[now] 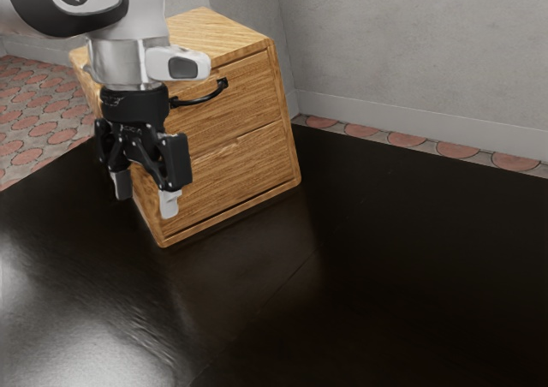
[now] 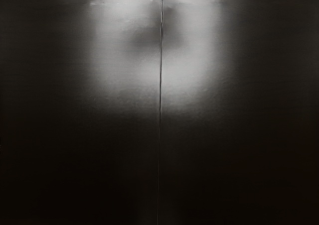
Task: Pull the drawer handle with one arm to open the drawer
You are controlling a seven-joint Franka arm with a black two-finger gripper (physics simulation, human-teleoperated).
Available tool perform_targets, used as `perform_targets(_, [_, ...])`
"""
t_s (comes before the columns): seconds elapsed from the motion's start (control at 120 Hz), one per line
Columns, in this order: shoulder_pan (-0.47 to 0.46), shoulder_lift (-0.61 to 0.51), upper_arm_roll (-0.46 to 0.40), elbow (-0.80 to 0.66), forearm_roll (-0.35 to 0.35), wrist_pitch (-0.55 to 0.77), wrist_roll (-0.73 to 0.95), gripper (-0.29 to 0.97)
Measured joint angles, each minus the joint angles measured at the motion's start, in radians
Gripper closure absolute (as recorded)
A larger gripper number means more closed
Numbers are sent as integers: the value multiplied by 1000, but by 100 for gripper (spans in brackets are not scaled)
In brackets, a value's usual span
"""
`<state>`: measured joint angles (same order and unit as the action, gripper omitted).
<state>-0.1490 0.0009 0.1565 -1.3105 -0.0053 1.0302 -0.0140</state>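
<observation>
A side camera looks down across the dark table (image 1: 368,310), while the wrist camera stares closely at that same surface.

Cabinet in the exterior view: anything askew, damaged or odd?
Nothing damaged or spilled. The wooden cabinet sits skewed to the wall, both drawers looking shut. Only the upper drawer shows a black handle; the open gripper hangs below it, gripping nothing.

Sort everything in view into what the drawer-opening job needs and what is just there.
Needed: black two-finger end effector, open; curved black drawer handle; upper drawer of the light wooden cabinet.
Just there: lower wooden drawer; glossy dark tabletop; grey wall; red-tiled floor.
</observation>
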Motion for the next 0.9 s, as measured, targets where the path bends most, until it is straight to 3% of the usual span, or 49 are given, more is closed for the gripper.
perform_targets(0.125, [2, 0, 1, -10, -1, 196, -5, 2])
perform_targets(0.275, [7, 0, 0, -11, -1, 317, -10, 2])
perform_targets(0.392, [8, -6, 2, 5, -1, 364, -13, 2])
perform_targets(0.567, [40, -18, -11, 165, 5, 363, -17, 2])
perform_targets(0.733, [72, 49, 27, 170, 11, 398, 12, 2])
perform_targets(0.9, [271, 88, 72, 169, 17, 462, 120, 2])
